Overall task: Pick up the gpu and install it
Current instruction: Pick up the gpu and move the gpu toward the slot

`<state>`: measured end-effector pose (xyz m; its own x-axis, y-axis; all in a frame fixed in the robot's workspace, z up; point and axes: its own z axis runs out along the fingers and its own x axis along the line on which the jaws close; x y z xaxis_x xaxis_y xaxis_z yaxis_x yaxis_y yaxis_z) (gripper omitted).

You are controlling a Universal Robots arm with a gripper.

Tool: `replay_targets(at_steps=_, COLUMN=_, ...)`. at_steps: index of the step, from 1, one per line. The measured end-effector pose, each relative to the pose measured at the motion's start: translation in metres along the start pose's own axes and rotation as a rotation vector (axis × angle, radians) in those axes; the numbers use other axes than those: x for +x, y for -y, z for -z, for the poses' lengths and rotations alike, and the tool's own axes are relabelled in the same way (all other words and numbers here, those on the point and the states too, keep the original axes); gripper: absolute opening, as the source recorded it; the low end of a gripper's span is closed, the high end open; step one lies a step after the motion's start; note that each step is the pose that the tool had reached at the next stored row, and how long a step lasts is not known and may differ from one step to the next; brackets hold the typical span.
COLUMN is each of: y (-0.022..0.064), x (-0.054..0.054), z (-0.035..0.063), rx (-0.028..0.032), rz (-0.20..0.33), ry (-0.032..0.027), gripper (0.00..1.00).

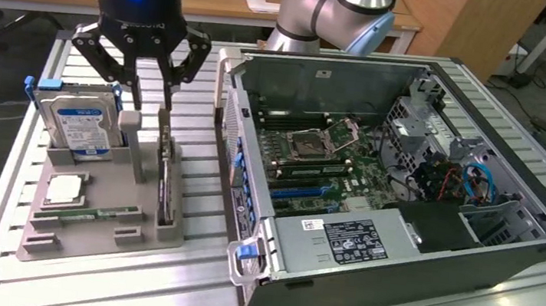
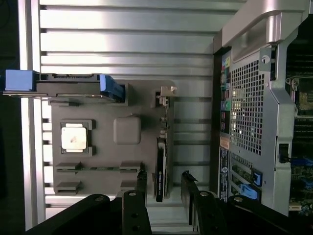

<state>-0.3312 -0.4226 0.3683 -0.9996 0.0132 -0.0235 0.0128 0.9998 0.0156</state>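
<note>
The gpu (image 1: 165, 179) stands on its long edge in a slot of the grey holder (image 1: 139, 240), at the side nearest the computer case. My gripper (image 1: 152, 101) hangs open just above the card's far end, with nothing between its fingers. In the wrist view the gpu (image 2: 160, 169) shows edge-on as a thin dark strip, and my gripper (image 2: 164, 177) has one finger on each side of that line, apart from the card. Inside the open case (image 1: 542, 230) the motherboard (image 1: 329, 159) lies exposed with a blue expansion slot (image 1: 299, 191).
On the same holder, a blue-labelled hard drive (image 1: 75, 124) stands upright, and a silver processor (image 1: 63, 189) lies flat and a narrow memory stick (image 1: 91, 213) stands on its long edge. The case's rear wall (image 2: 247, 98) rises close beside the holder. A slatted metal table (image 1: 113, 289) carries everything.
</note>
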Motion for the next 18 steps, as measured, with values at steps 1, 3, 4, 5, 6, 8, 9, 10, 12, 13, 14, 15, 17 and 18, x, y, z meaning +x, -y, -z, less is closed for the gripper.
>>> replay_targets(at_steps=1, y=0.0003, x=0.000, z=-0.0006, rx=0.0003, rz=0.000, ry=0.0000, gripper=0.42)
replay_targets(at_steps=3, y=0.0010, x=0.000, z=-0.0019, rx=0.0007, rz=0.000, ry=0.0000, gripper=0.42)
replay_targets(at_steps=4, y=0.0013, x=0.000, z=-0.0024, rx=0.0009, rz=0.000, ry=0.0000, gripper=0.42)
replay_targets(at_steps=5, y=0.0016, x=0.000, z=-0.0029, rx=0.0012, rz=0.000, ry=0.0000, gripper=0.42)
replay_targets(at_steps=6, y=0.0018, x=0.000, z=-0.0035, rx=0.0016, rz=0.000, ry=0.0000, gripper=0.42)
replay_targets(at_steps=8, y=0.0025, x=0.000, z=-0.0046, rx=0.0021, rz=0.000, ry=0.0000, gripper=0.42)
replay_targets(at_steps=9, y=0.0028, x=0.000, z=-0.0052, rx=0.0024, rz=0.000, ry=0.0000, gripper=0.42)
replay_targets(at_steps=10, y=0.0031, x=0.000, z=-0.0059, rx=0.0026, rz=0.000, ry=0.0001, gripper=0.42)
replay_targets(at_steps=12, y=0.0038, x=0.000, z=-0.0071, rx=0.0032, rz=0.000, ry=-0.0001, gripper=0.42)
replay_targets(at_steps=13, y=0.0041, x=0.000, z=-0.0077, rx=0.0035, rz=0.000, ry=0.0000, gripper=0.42)
replay_targets(at_steps=14, y=0.0045, x=0.000, z=-0.0085, rx=0.0037, rz=0.000, ry=0.0000, gripper=0.42)
replay_targets(at_steps=15, y=0.0049, x=0.000, z=-0.0092, rx=0.0040, rz=0.000, ry=0.0001, gripper=0.42)
replay_targets(at_steps=17, y=0.0057, x=0.000, z=-0.0105, rx=0.0047, rz=0.000, ry=-0.0001, gripper=0.42)
replay_targets(at_steps=18, y=0.0061, x=0.000, z=-0.0111, rx=0.0048, rz=0.000, ry=-0.0002, gripper=0.42)
